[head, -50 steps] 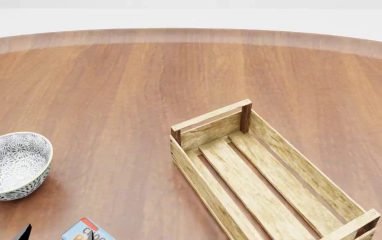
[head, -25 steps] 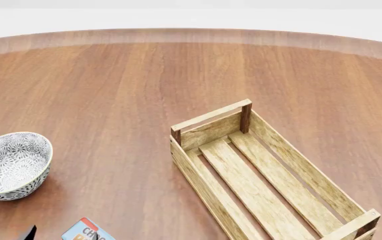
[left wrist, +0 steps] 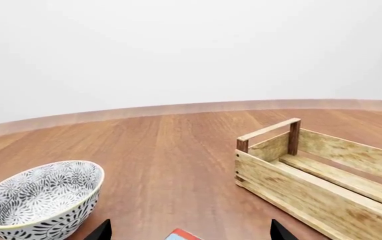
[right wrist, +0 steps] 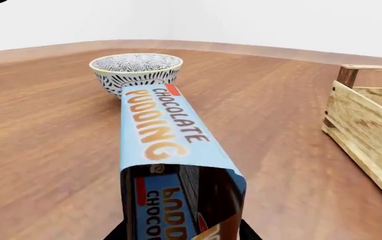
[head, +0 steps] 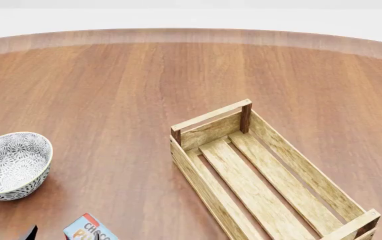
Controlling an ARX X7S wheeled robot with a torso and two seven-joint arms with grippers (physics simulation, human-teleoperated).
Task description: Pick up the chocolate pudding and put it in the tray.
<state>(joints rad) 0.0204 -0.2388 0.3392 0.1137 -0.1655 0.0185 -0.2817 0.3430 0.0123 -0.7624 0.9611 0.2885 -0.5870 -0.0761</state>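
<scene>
Since the earlier frame the chocolate pudding has risen a little, at 7 o'clock from the tray. Right gripper seems pinching it; left gripper is spread. Lift higher before crossing the tray wall.

Chocolate pudding and tray clipped at head-view bottom edge
</scene>
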